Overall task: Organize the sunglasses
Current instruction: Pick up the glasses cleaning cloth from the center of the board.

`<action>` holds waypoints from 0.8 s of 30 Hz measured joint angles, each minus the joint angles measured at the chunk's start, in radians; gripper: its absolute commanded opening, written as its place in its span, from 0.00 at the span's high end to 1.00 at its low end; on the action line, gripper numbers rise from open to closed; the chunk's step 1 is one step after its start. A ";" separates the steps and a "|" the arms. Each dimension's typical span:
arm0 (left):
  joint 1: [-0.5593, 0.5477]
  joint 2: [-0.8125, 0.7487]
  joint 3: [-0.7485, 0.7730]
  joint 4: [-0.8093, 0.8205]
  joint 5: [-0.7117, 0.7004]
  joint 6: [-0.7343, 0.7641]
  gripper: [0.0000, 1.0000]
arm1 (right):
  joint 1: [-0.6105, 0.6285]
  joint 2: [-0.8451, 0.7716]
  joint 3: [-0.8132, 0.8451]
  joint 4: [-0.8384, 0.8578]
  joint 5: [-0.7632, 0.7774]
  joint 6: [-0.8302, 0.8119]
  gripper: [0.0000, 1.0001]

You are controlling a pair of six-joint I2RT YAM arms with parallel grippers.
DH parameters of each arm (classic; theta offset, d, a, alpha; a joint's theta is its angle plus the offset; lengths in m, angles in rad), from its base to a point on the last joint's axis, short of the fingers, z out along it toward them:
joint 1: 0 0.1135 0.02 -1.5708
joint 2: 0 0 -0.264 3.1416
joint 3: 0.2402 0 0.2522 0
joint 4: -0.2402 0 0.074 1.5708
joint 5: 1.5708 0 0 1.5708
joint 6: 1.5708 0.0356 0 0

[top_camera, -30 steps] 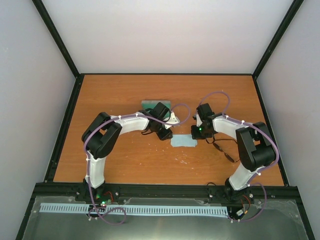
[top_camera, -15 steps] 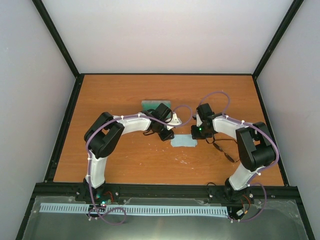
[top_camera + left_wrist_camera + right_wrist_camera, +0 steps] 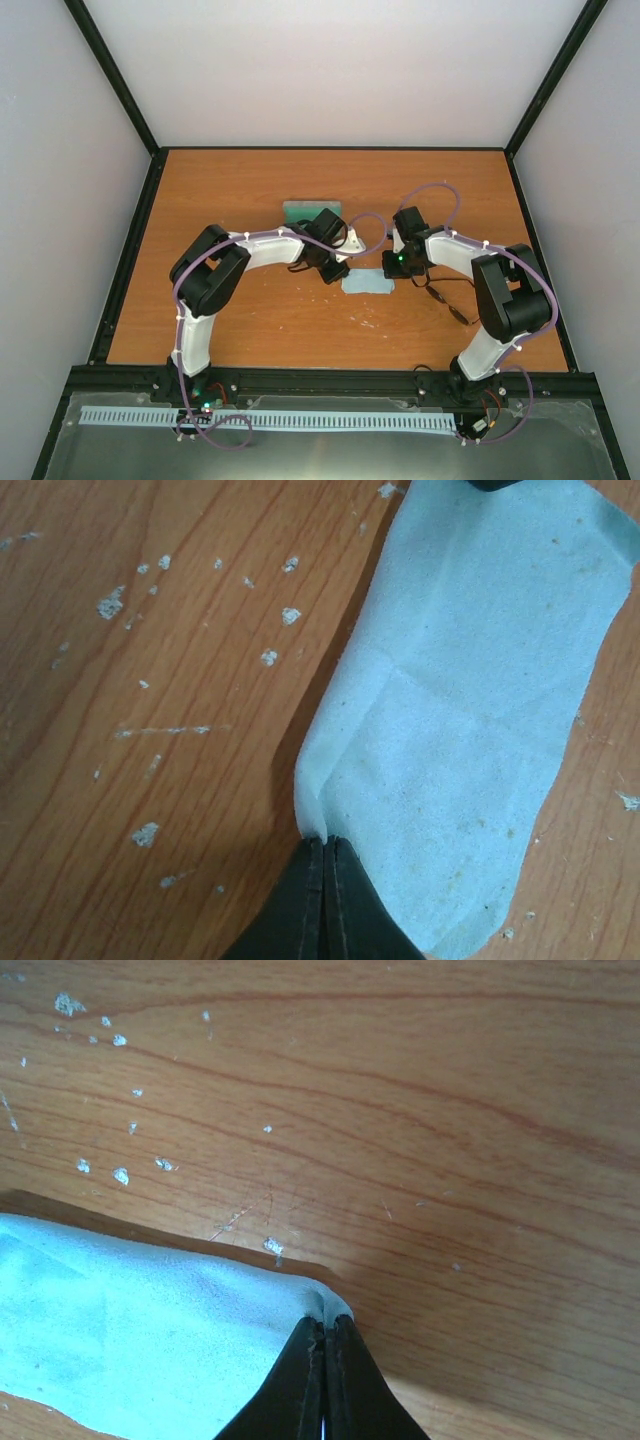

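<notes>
Low over the table, curled inward, left pincer and right pincer each pinch the cloth.

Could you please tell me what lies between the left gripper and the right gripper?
The blue cloth lies between the left gripper and the right gripper, each shut on one end of it. The top view shows this.

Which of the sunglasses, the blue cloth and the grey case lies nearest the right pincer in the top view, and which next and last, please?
1. The blue cloth, its right corner pinched in the right pincer.
2. The sunglasses, just right of it, towards the bases.
3. The grey case, off left, towards the back.
</notes>
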 measured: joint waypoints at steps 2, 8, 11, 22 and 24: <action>-0.002 0.000 0.000 0.000 -0.001 0.000 1.00 | 0.000 -0.001 0.000 0.000 -0.001 0.002 0.97; -0.002 -0.010 -0.010 0.002 -0.025 0.009 1.00 | 0.000 -0.001 0.000 0.000 -0.005 0.003 0.97; 0.010 -0.026 -0.022 0.001 -0.041 0.013 0.99 | 0.005 -0.001 0.008 -0.009 -0.008 0.002 0.97; 0.040 -0.090 -0.066 0.005 -0.093 0.023 1.00 | 0.042 0.018 0.104 -0.011 -0.034 -0.002 0.97; 0.047 -0.103 -0.083 0.009 -0.105 0.024 1.00 | 0.051 0.037 0.130 -0.012 -0.035 -0.003 0.97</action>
